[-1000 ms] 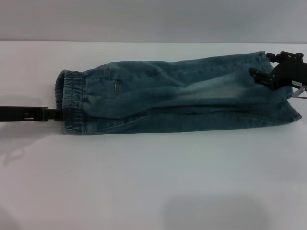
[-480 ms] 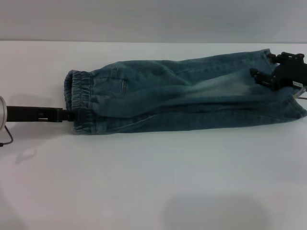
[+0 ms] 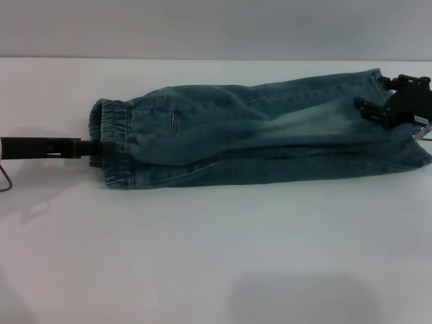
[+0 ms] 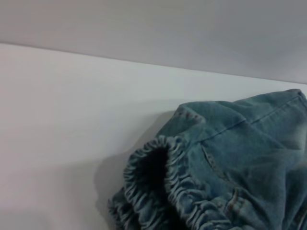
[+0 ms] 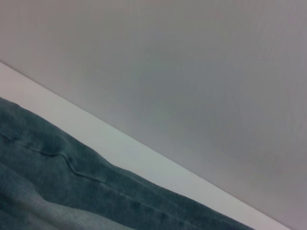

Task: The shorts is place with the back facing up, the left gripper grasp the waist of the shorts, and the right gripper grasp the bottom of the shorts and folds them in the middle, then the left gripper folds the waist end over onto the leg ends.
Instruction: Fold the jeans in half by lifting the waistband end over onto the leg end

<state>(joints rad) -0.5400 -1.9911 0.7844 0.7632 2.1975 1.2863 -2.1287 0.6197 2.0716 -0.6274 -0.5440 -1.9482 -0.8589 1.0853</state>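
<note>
The faded blue denim shorts (image 3: 270, 135) lie doubled lengthwise across the white table (image 3: 216, 256), waist to the left and legs to the right. My left gripper (image 3: 100, 148) reaches in low from the left edge and is part open against the ruffled elastic waist (image 3: 111, 128). The left wrist view shows the gathered waist (image 4: 158, 187) close up, with its dark opening. My right gripper (image 3: 395, 104) sits on top of the leg ends (image 3: 408, 148) at the far right. In the right wrist view only a seamed stretch of the shorts (image 5: 72, 191) shows.
A grey wall (image 3: 216, 27) rises behind the table's far edge, just beyond the shorts. Bare white tabletop stretches in front of the shorts toward me. A thin cable loop (image 3: 5, 179) hangs under the left arm at the left edge.
The left gripper has pushed the waist rightward, sliding the shorts along, then lifted a little. The right gripper and the leg ends drifted slightly right.
</note>
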